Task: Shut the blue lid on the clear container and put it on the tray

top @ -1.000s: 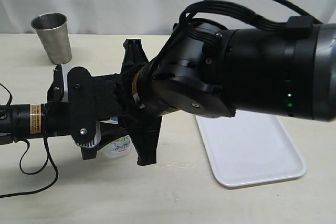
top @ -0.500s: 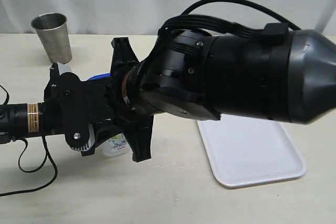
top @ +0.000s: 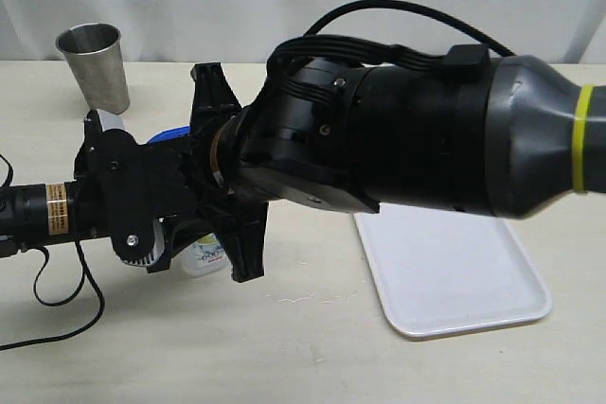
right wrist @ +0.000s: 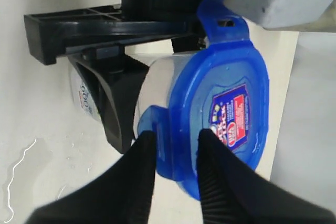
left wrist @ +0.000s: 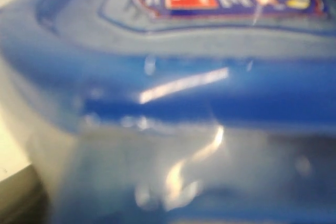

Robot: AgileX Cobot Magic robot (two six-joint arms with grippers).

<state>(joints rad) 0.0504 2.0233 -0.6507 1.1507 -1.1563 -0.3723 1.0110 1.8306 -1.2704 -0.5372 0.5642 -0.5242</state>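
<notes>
The blue lid sits on top of the clear container, whose printed label shows under the arms in the exterior view. My left gripper has a black finger flat against the container's side and holds it; the left wrist view is filled by the blurred lid and the container wall. My right gripper hangs over the lid, jaws partly apart, straddling the flap at the lid's edge. The white tray lies to the right with nothing on it.
A grey steel cup stands at the back left. The bulky right arm reaches across the middle and hides most of the container. A black cable loops on the table under the left arm.
Both arms have shifted a little to the left together, and the container has moved with them. A sliver of the blue lid now shows in the exterior view.
</notes>
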